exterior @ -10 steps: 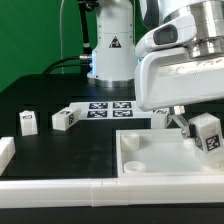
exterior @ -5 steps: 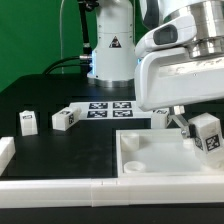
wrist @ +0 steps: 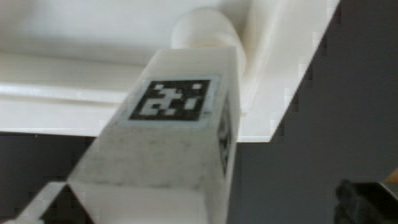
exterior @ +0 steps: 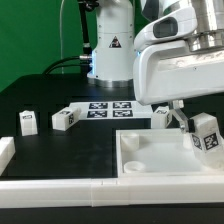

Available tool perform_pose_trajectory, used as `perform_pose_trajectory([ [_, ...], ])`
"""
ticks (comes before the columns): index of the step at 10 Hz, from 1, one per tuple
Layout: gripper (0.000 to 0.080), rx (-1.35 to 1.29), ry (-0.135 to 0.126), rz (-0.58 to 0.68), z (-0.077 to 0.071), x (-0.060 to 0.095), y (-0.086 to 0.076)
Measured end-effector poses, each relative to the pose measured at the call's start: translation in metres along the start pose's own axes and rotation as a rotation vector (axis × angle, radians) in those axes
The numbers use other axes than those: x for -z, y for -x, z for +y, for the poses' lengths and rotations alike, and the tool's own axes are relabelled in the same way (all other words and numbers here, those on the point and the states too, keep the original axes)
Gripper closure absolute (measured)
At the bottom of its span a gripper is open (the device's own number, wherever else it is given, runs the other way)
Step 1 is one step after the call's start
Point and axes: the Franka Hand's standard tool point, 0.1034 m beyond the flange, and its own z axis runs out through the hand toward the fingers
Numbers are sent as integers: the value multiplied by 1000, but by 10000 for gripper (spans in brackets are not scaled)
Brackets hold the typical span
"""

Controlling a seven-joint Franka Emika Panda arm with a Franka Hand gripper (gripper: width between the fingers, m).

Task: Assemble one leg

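Your tray (exterior: pixel 150 160) carries the leg (exterior: pixel 207 132) at its near corner on the exterior view's right. The leg stands slightly tilted, its tag towards the camera. The gripper (exterior: pixel 194 124) is released, jaws wide around the leg. You see one dark finger (exterior: pixel 180 120) just beside it; the other is hidden, and contact is unclear. The tray's right edge is cut off. Since the earlier frames the arm (exterior: pixel 180 70) has shifted slightly and the leg has barely moved.

The leg (wrist: pixel 157 165) is looking like white plastic, a little grainy, with a matt tag (wrist: pixel 175 100). The white tray (exterior: pixel 150 160) is shining softly like smooth plastic. The black worktop (exterior: pixel 70 150) is looking dull and matt. The arm's white shell (exterior: pixel 180 70) is gleaming.
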Motion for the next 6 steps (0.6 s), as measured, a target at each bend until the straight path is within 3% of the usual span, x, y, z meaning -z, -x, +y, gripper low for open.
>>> perform_pose_trajectory([
  [1,150,0,0,-2,0,0,0],
  [2,150,-1,-12,-107,-1,-3,10],
  [4,150,-3,-36,-288,-3,0,8],
  [6,150,-5,-70,-505,-7,1,16],
])
